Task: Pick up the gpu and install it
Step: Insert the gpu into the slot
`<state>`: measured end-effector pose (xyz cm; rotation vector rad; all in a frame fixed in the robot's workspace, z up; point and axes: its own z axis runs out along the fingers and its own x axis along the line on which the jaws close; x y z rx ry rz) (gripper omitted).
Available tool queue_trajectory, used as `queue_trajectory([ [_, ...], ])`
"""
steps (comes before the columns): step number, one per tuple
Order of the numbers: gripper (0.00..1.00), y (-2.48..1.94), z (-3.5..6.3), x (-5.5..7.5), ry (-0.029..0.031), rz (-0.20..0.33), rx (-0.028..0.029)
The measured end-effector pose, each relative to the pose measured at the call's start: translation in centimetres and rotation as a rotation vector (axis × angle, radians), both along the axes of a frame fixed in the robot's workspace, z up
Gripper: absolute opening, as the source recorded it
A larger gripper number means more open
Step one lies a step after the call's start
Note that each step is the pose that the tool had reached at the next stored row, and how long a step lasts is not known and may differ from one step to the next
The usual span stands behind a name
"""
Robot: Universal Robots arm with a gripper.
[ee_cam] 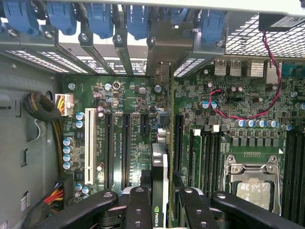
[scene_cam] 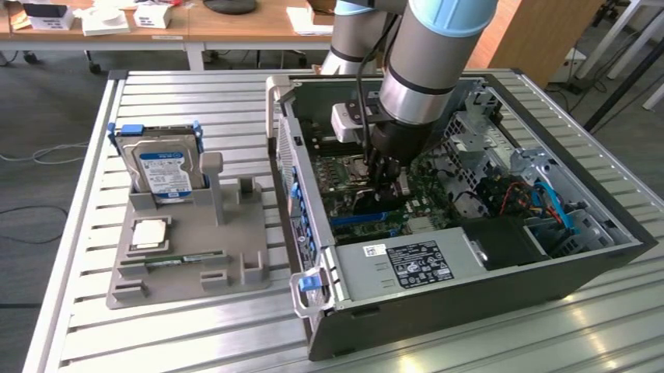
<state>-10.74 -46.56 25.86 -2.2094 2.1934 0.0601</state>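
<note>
- We see the gpu (ee_cam: 160, 160) standing on edge between the gripper's (ee_cam: 162, 193) fingers (ee_cam: 138, 205), which are clamped on it.
- It sits over the motherboard (ee_cam: 128, 98) slots, its bracket toward the rear openings.
- All this is inside the case (scene_cam: 467, 303).

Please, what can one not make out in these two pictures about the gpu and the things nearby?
1) Whether the gpu sits in its slot: wrist view, the edge-on card covers the slot; exterior view, the arm and gripper hide it.
2) The gpu's held end: wrist view, covered by the gripper and cut off by the picture's edge.
3) Print on the hard drive label: exterior view, too small.
</note>
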Motion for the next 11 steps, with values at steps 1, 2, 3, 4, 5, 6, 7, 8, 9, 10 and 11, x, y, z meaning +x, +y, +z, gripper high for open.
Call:
queue_trajectory([
  [1,0.27,0.00,0.00,0.00,0.0001,0.000,-0.0001],
  [2,0.27,0.00,-0.02,0.00,0.0001,0.000,-0.0001],
  [3,0.27,0.00,-0.05,0.00,0.0000,0.000,0.0000],
  [4,0.27,0.00,-0.08,0.00,-0.0001,0.000,0.0001],
  [5,0.27,0.00,-0.11,0.00,0.0000,0.000,0.0001],
  [6,0.27,0.00,-0.13,0.00,0.0000,0.000,0.0000],
  [7,0.27,0.00,-0.13,0.00,0.0000,0.000,-0.0001],
  [8,0.27,0.00,-0.13,0.00,0.0001,0.000,-0.0002],
  [9,0.27,0.00,-0.13,0.00,0.0001,0.000,-0.0002],
  [10,0.27,0.00,-0.15,0.00,0.0000,0.000,0.0000],
  [11,0.27,0.00,-0.19,0.00,-0.0001,0.000,0.0001],
])
